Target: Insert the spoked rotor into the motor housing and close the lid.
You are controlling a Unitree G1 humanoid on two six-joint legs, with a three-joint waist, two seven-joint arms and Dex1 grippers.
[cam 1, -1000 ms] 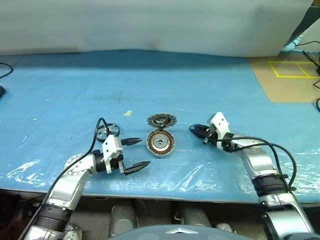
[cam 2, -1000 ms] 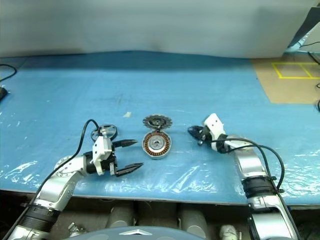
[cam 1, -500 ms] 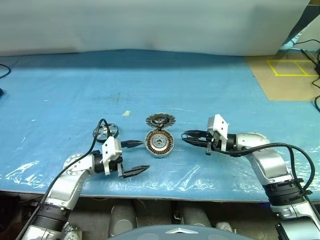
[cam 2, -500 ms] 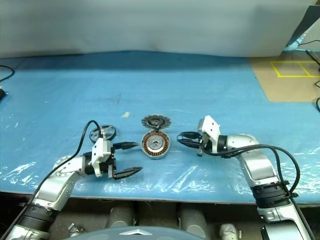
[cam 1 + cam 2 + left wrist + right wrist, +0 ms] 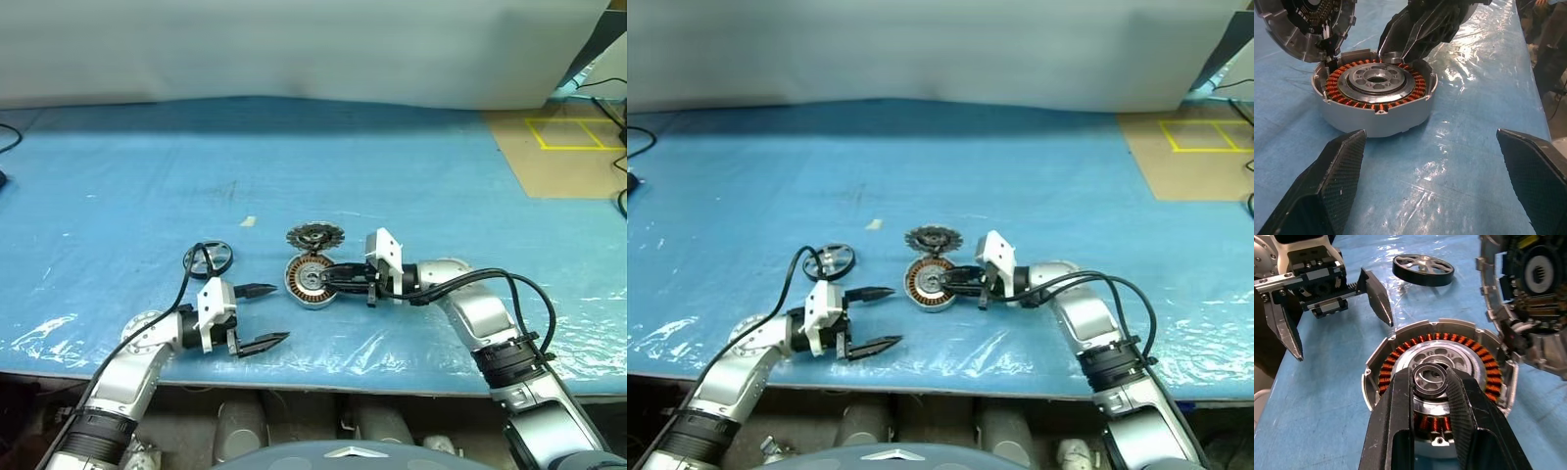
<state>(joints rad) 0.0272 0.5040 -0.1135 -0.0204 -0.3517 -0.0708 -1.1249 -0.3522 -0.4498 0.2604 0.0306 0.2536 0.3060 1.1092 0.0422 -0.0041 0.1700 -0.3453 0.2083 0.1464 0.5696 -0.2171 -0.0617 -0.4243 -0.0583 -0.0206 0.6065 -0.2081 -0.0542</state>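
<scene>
Left eye view: right tool [image 5: 331,281] has swung left since a second ago, now over the shallow silver motor housing with copper windings [image 5: 312,281], pinching a small dark metal ring [image 5: 1431,380] above its hub. Left tool [image 5: 263,315] gapes wide, empty (no legible markings). Dark-rimmed spoked rotor [image 5: 208,258] lies beyond it; grey finned lid [image 5: 315,236] touches the housing on the blue desk [image 5: 411,176].

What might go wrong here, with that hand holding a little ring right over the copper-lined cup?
Two things look risky, I'd guess. The right hand pinches the small ring only by its outer edge above the cup, so the ring might slip or land crooked on the centre hole. The finned lid leans tilted right beside the cup, close to that hand, so a small sideways move might knock it over.
</scene>
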